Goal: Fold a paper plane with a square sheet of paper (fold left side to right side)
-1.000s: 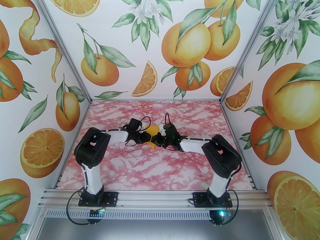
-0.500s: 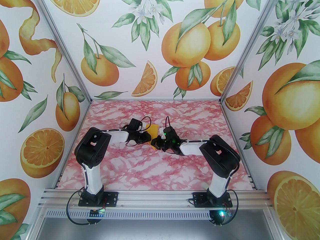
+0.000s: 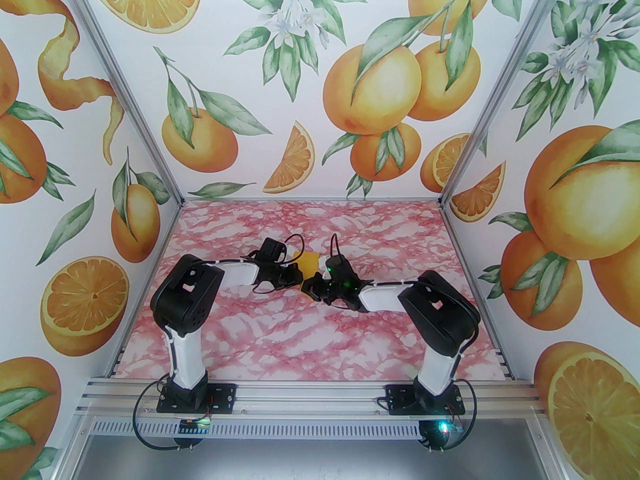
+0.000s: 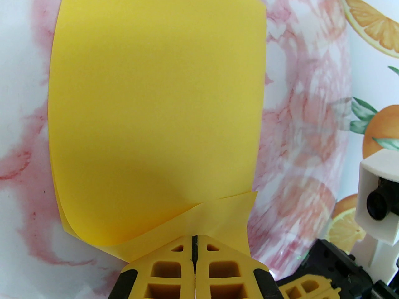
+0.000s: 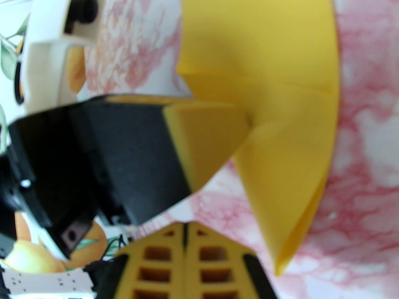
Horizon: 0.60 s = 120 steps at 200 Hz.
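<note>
Paper [image 4: 156, 104] lies folded on pink marble table [image 3: 300, 338], orange-print walls [image 3: 320, 93]; my left pincer [image 4: 194, 238] clamps its edge, right pincer [image 5: 186, 227] closed alongside.

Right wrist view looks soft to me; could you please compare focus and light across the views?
Right wrist view: blurred throughout, paper and left pincer soft-edged. Left wrist view: sharp, a soft shadow on the paper's lower part, its edges bowed by the lens. Top view: crisp, evenly lit.

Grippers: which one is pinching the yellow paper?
The left gripper: it pinches an edge of the paper. The right gripper is shut on nothing.
</note>
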{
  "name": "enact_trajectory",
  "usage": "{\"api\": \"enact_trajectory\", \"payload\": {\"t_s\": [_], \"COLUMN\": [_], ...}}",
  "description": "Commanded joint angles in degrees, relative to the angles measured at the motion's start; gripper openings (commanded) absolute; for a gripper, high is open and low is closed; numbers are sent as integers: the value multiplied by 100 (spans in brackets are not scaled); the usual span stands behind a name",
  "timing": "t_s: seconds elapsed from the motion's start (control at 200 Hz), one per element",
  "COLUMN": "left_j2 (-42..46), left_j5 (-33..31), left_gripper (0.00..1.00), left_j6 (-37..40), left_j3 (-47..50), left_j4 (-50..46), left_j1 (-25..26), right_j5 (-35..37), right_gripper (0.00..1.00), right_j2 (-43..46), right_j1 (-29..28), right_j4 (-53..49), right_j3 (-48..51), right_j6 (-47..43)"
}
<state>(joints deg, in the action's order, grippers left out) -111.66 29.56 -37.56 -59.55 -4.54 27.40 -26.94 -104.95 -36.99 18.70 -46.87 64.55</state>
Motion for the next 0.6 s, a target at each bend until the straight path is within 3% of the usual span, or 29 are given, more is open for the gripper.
{"api": "enact_trajectory", "payload": {"t_s": [0.0, 0.595], "left_j2": [-93, -111], "left_j5": [-91, -102], "left_gripper": [8, 10], "left_j6": [3, 3], "left_j3": [84, 40], "left_j4": [-91, -130], "left_j1": [22, 20], "right_j5": [171, 59], "right_gripper": [0, 0], "right_j2": [-169, -425], "right_j1": [69, 166], "right_j4": [-260, -675], "right_j3": [-128, -26], "right_j6": [-149, -479]}}
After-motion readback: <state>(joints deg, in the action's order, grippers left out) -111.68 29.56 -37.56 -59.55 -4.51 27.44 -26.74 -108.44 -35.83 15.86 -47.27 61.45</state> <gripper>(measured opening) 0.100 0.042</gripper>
